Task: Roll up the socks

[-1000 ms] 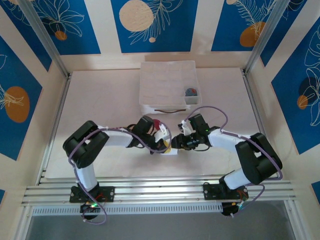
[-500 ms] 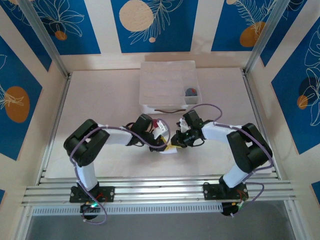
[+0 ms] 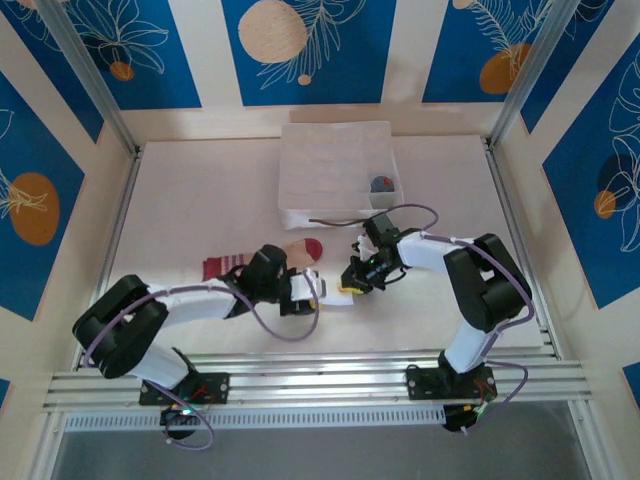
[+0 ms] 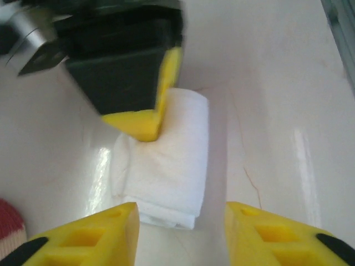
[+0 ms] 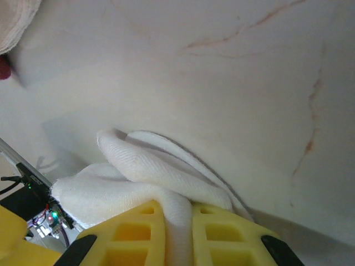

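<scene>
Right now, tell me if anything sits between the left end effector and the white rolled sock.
Nothing visible does. The left end effector faces the white sock across bare table; the right end effector pinches its far side.

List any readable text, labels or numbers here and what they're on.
None readable. The white sock, tan sock, white box and wall panels carry no lettering; the panels bear leaf and circle art.

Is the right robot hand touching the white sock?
Touching. The right wrist view shows a fold of the white sock pinched tight inside the right gripper, with no gap.
</scene>
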Available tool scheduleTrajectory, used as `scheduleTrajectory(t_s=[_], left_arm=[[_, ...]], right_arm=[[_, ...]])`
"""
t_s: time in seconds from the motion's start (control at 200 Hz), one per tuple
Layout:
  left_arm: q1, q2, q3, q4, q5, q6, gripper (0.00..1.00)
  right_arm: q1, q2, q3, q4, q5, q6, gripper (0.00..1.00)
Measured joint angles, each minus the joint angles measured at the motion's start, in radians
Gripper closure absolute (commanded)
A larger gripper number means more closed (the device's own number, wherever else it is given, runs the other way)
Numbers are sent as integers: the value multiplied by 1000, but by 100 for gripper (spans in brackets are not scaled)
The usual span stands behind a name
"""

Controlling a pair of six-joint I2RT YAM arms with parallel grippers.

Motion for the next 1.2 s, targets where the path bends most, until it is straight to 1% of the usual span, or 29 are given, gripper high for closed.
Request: scheduleTrajectory(t_s=[0.155, 0.27, 0.385, 0.43, 0.44, 0.49, 0.525, 0.55, 0.565, 0.625, 0.665, 0.725, 0.785, 0.97, 1.086, 1.201], left_arm=[[-87, 41, -37, 111, -116, 111, 52], [-105, 110, -19, 151, -169, 166, 53], [-114, 174, 13, 183, -197, 203, 55], [-119, 192, 25, 191, -208, 211, 60], [-119, 196, 28, 193, -211, 214, 62], [-122, 212, 42, 197, -222, 220, 75], [-122, 220, 54, 193, -227, 225, 87], [-122, 222, 63, 180, -228, 232, 97], [-122, 222, 68, 171, -230, 225, 100], [-122, 223, 109, 107, -228, 230, 100], [-122, 229, 146, 51, -227, 219, 100], [-120, 241, 193, -16, -211, 210, 100], [-107, 250, 232, -80, -169, 187, 100], [-53, 305, 358, -277, 8, 115, 100], [-26, 354, 443, -393, 103, 74, 100], [-5, 406, 519, -497, 195, 26, 100]], right_arm=[[-3, 8, 7, -11, -9, 0, 96], [-5, 10, 8, -14, -12, -1, 96], [-8, 13, 11, -18, -18, -7, 96], [-8, 14, 11, -19, -18, -9, 95], [-8, 14, 11, -20, -18, -11, 94], [-9, 14, 11, -21, -18, -14, 91], [-10, 14, 11, -22, -17, -17, 87], [-11, 13, 11, -22, -14, -19, 81], [-13, 11, 11, -24, -13, -21, 78], [-17, 0, 8, -25, 8, -27, 66], [-17, -18, -2, -22, 31, -27, 59], [-16, -63, -25, -14, 70, -42, 56], [-20, -122, -62, -14, 114, -47, 56], [-59, -358, -167, -26, 188, -70, 69], [-63, -470, -193, -9, 209, -82, 71], [-53, -529, -224, 5, 215, -92, 71]])
